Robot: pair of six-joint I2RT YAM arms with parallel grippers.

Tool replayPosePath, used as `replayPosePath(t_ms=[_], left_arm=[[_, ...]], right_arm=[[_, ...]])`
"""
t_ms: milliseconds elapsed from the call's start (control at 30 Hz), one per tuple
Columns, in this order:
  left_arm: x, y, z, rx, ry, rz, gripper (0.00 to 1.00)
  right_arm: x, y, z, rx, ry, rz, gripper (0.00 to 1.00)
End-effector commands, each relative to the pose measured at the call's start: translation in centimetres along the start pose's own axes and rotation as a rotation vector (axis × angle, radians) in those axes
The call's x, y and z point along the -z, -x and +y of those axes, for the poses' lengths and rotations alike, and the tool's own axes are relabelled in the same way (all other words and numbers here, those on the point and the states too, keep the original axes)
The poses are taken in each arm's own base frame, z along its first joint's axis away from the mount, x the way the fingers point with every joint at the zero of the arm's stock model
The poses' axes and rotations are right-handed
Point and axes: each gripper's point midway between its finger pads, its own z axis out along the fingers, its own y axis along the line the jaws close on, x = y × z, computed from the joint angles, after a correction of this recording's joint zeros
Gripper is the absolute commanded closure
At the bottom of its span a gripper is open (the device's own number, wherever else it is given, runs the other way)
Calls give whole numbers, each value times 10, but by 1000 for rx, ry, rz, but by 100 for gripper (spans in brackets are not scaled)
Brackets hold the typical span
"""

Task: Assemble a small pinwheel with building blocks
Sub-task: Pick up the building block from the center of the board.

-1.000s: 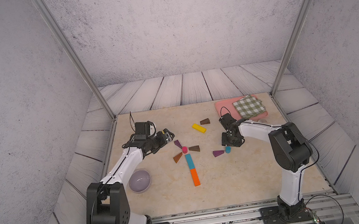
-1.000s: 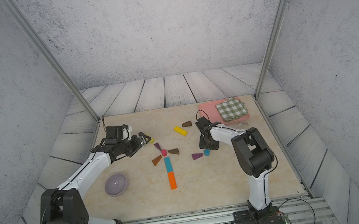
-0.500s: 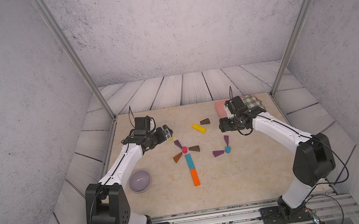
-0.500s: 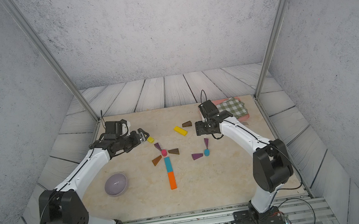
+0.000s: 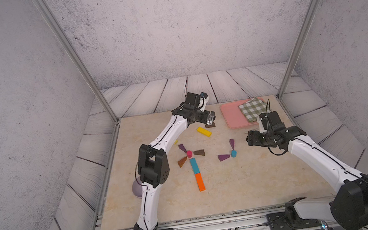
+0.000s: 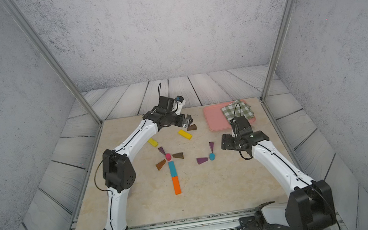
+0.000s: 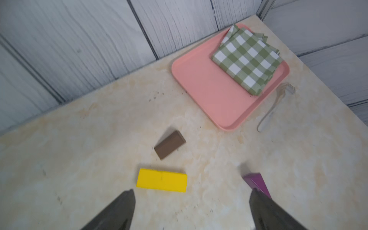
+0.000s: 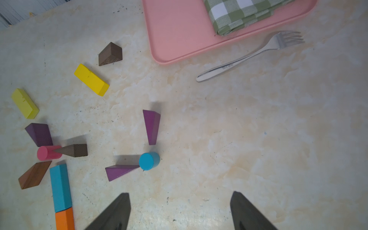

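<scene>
Jaws of the left gripper [image 7: 191, 199] stand wide apart and empty above the brown wedge [image 7: 169, 144] and yellow bar [image 7: 162, 180], far centre. Those of the right gripper [image 8: 179, 196] are spread too, holding nothing, just right of the blue cylinder [image 8: 149, 161] and purple wedges [image 8: 152, 126]; the pink cylinder [image 5: 189, 154] sits further left.

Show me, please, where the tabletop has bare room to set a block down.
Widest: the near table right of the orange bar, in front of the blue cylinder. Also the far left corner beyond the small yellow bar. Crowded: around the pink cylinder, and between the long yellow bar and the pink tray.
</scene>
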Motion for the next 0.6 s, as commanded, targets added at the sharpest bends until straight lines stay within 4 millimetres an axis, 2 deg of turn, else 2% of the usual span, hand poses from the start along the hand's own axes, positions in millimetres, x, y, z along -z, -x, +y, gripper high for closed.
replayPosePath(t_ms=[0, 33, 100, 200, 267, 567], left_arm=[[-26, -13, 10, -124, -18, 85, 4], [-43, -23, 12, -128, -28, 112, 4], [-63, -30, 12, -137, -55, 121, 4], [-85, -47, 11, -173, -76, 144, 4], [-93, -56, 18, -204, -49, 158, 4], [-116, -70, 49, -314, 154, 193, 4]], right_arm=[[14, 3, 6, -12, 52, -38, 17], [15, 1, 7, -10, 60, -39, 16], [17, -1, 6, -8, 64, -42, 16], [19, -3, 6, 2, 68, -41, 16], [20, -5, 6, 5, 72, -35, 16], [17, -12, 7, 18, 95, -19, 16]])
